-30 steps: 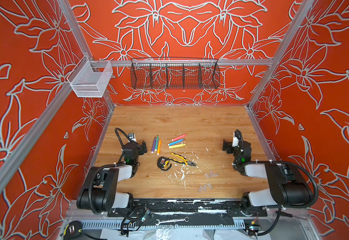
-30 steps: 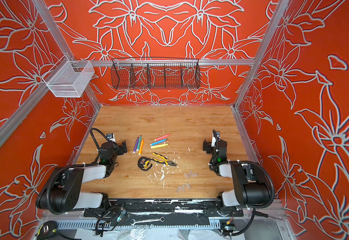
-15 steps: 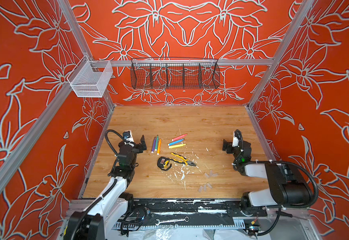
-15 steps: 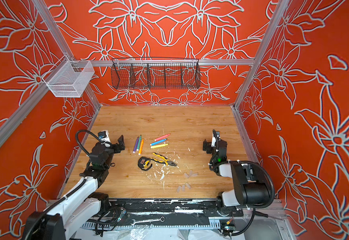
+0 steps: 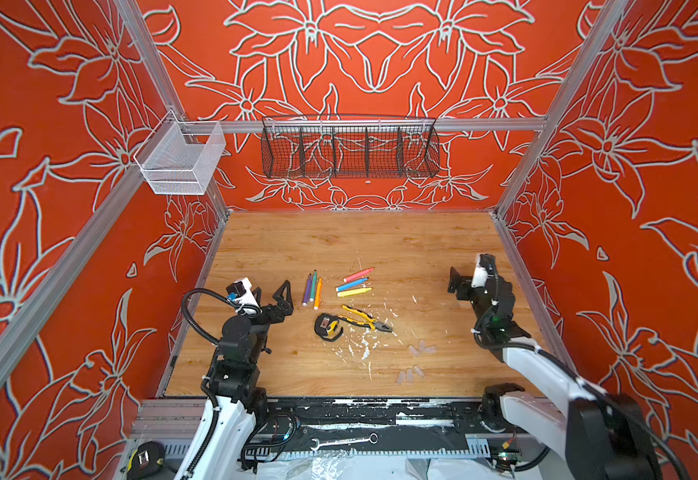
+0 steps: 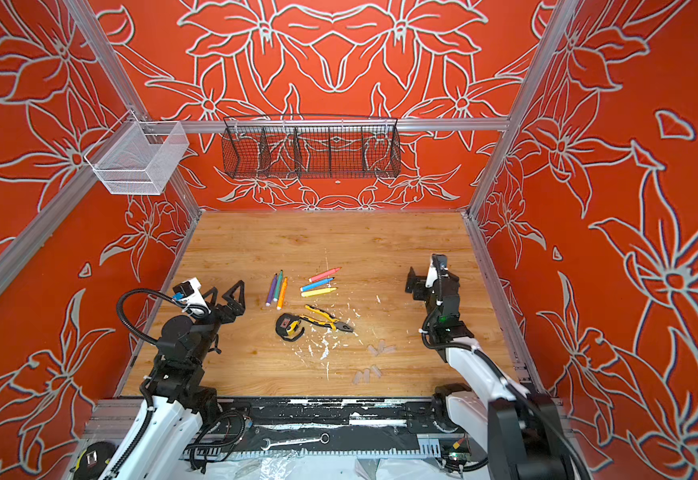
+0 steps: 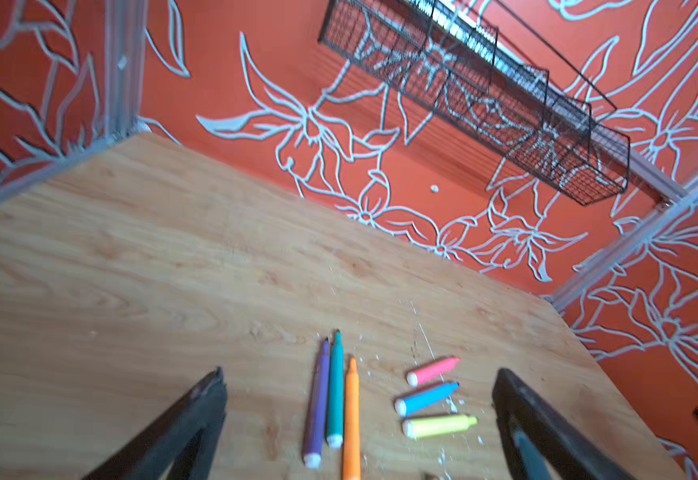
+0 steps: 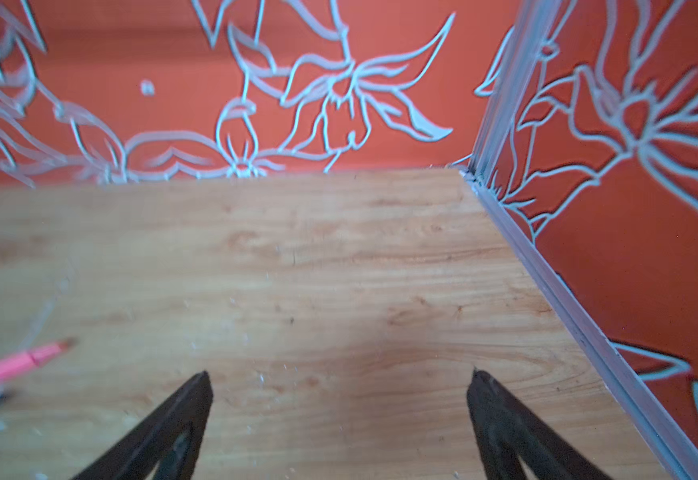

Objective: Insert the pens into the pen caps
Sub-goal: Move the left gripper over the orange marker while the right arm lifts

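Note:
Six pens lie mid-table: purple (image 7: 317,407), green (image 7: 335,395) and orange (image 7: 351,419) side by side (image 5: 312,289), then pink (image 7: 432,370), blue (image 7: 426,398) and yellow (image 7: 438,426) to their right (image 5: 355,282). Several clear pen caps lie in two small clusters nearer the front right (image 5: 421,347) (image 5: 409,374) (image 6: 380,347). My left gripper (image 5: 270,293) (image 6: 223,291) (image 7: 360,374) hovers open just left of the pens, facing them. My right gripper (image 5: 467,276) (image 6: 422,278) (image 8: 340,374) stands open over bare wood at the right, with the pink pen (image 8: 15,368) off to its side.
Yellow-and-black pliers (image 5: 366,320) and a black tape measure (image 5: 328,327) lie just in front of the pens, among white flecks (image 5: 360,345). A black wire basket (image 5: 349,149) hangs on the back wall and a white mesh basket (image 5: 181,160) on the left rail.
Both arms have unfolded from their tucked pose, the left one first. The left gripper has turned towards the pens. Both grippers stay open, but have risen.

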Robot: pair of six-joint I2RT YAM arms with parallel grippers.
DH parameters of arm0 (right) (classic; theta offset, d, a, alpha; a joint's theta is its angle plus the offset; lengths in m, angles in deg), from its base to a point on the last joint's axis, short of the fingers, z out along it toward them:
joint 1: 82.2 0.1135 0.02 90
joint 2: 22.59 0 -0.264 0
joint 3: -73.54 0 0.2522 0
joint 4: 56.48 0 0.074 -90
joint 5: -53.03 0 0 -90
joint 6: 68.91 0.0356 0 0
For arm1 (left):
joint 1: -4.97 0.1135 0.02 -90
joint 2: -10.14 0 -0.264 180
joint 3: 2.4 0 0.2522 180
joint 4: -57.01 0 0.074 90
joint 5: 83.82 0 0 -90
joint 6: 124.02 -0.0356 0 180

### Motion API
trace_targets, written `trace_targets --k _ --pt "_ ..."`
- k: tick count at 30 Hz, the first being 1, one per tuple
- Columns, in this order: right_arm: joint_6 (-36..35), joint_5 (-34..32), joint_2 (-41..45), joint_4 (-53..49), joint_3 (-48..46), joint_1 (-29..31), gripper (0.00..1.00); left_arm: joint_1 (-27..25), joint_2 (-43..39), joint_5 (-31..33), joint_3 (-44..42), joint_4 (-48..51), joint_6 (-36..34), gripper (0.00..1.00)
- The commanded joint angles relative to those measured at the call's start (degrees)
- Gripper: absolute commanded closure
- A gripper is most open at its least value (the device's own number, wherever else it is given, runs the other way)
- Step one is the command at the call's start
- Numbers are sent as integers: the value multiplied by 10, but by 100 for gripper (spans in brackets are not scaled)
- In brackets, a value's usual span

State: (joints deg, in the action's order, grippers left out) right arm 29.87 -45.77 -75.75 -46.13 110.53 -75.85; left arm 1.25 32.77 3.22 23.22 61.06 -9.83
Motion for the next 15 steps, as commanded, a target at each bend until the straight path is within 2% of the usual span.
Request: trace_targets --k 1,2,4,6,7,10,12,13,15 --pt "121 45 92 -165 32 -3 3 3 -12 -89 -2 -9 37 3" --pt "110 98 111 -191 43 -3 3 4 -13 -96 -4 -8 45 3" --pt "75 246 127 -190 63 -4 3 4 -19 -98 0 15 69 3" --pt "86 319 134 -180 68 -4 3 4 -19 -59 24 84 95 3" --pt "111 309 144 -181 62 -4 3 4 -13 -61 30 94 88 3" --pt "193 218 192 -199 24 -8 3 4 25 -97 57 112 68 3" --pt "152 314 205 -144 -5 -10 3 4 64 -131 86 137 41 1" --pt "151 346 201 -114 -19 -10 3 4 85 -137 105 156 31 6" --pt "179 301 179 -112 -30 -10 3 3 123 -123 134 193 27 8"
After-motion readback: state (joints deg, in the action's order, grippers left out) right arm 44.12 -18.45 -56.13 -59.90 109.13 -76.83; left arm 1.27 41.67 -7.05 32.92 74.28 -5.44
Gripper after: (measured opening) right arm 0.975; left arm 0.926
